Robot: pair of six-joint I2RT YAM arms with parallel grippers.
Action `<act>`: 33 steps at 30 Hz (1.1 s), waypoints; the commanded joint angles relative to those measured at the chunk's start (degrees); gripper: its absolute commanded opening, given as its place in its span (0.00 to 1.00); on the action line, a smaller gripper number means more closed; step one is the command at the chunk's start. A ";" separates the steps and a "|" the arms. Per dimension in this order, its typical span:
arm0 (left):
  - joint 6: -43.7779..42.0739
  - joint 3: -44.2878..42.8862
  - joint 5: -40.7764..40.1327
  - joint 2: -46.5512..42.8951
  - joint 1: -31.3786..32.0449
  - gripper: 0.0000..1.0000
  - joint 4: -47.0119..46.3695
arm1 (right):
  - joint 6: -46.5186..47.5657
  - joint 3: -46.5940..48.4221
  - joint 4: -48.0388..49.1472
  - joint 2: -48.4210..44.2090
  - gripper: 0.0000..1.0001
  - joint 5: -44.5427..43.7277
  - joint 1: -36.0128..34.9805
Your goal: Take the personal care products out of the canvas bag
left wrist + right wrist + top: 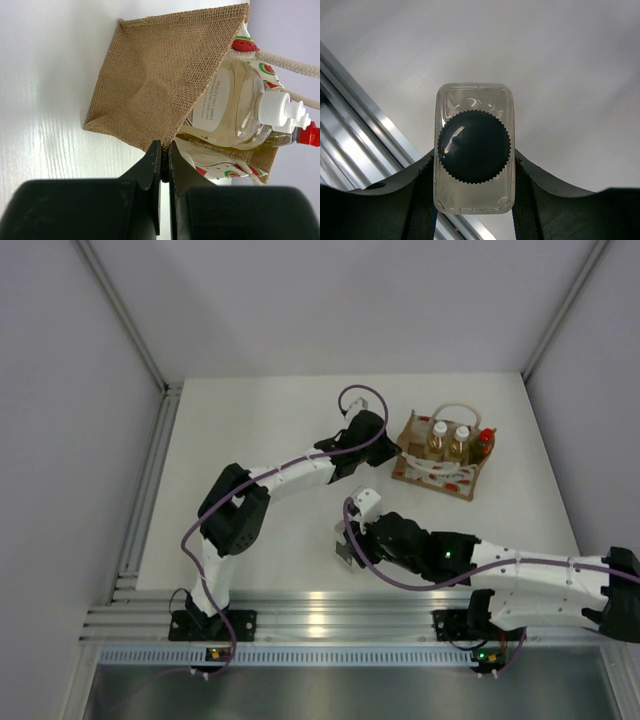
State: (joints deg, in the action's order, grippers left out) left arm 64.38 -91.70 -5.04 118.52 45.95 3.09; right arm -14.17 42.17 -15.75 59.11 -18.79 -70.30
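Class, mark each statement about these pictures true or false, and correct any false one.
1. The right claw grips the square clear bottle with dark cap. True.
2. The tan-brown canvas bag is empty. False: two rounded amber bottles with white caps and a yellow bottle with red cap stand in it.
3. The left claw is shut on the bag's edge. True.
4. The square bottle is held above the bag. False: it is held apart from the bag, over the white table.
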 commanded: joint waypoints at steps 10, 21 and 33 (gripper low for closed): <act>-3.38 -0.41 -2.70 -1.19 -1.39 0.00 4.47 | -4.19 -2.09 20.76 2.68 0.38 -5.03 -3.35; -3.12 -0.58 -2.34 -1.01 -1.39 0.00 4.47 | -2.53 2.64 10.49 -3.99 0.75 -13.01 -3.88; -2.86 -0.23 -2.43 -1.80 -1.39 0.00 4.55 | -11.24 17.84 -11.84 -9.55 0.68 -13.39 29.85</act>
State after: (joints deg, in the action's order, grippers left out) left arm 62.98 -91.70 -4.95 118.52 45.93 3.18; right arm -23.33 55.59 -19.16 47.55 -33.58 -46.17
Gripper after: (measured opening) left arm 0.054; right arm 0.692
